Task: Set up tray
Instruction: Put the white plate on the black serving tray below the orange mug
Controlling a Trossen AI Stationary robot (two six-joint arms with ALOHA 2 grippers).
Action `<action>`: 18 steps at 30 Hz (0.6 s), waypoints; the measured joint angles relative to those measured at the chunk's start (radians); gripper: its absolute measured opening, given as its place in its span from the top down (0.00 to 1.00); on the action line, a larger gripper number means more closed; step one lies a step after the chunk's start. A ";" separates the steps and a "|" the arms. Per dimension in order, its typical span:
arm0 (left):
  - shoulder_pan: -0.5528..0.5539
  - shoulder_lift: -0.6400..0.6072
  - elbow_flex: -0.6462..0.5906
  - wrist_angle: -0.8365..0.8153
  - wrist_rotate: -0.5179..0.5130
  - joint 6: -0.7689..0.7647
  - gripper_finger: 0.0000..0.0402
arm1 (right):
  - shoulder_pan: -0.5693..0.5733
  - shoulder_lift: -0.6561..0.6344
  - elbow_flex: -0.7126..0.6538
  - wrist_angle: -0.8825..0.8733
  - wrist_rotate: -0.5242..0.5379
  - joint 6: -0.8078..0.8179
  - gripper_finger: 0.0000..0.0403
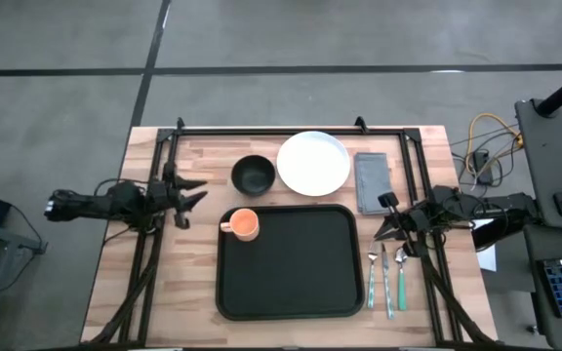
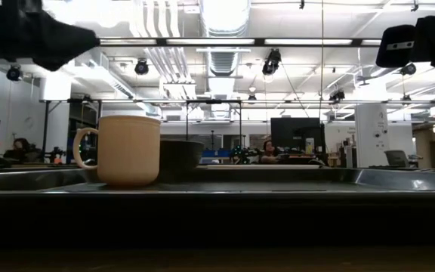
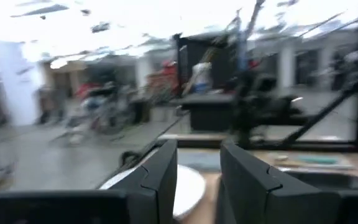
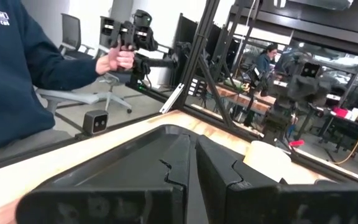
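Note:
The black tray (image 1: 286,261) lies flat at the table's middle, near side. An orange cup (image 1: 244,225) stands upright in its far-left corner, seen in the low view as cup (image 2: 127,149) on the tray rim (image 2: 217,189). My left gripper (image 1: 195,192) hovers open left of the black bowl (image 1: 254,175), above the table. My right gripper (image 1: 388,218) hovers shut between the grey napkin (image 1: 372,181) and the cutlery (image 1: 386,278). Neither touches anything.
A white plate (image 1: 313,163) sits beyond the tray next to the bowl. Fork, knife and spoon lie side by side right of the tray. A black frame (image 1: 291,130) runs along the far edge and both sides. A person's hand (image 4: 114,59) shows beyond the table.

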 joint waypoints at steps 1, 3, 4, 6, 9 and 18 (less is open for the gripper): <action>0.000 -0.032 -0.003 0.007 0.040 0.000 0.74 | 0.000 0.000 0.000 0.003 0.000 0.001 0.96; 0.000 -0.046 -0.010 0.038 0.116 0.001 0.74 | 0.000 0.000 0.000 0.016 0.000 0.017 0.96; 0.000 -0.048 -0.016 0.018 0.150 0.002 0.74 | 0.000 0.000 0.000 0.030 0.000 0.031 0.96; 0.000 -0.041 -0.007 0.026 0.240 0.000 0.74 | 0.000 0.000 0.000 0.064 0.000 0.067 0.96; -0.001 -0.009 -0.009 0.052 0.303 -0.002 0.74 | 0.000 0.000 0.000 0.119 0.001 0.163 0.96; 0.000 -0.040 -0.089 0.173 0.357 -0.001 0.74 | 0.000 0.000 0.000 0.207 0.026 0.235 0.96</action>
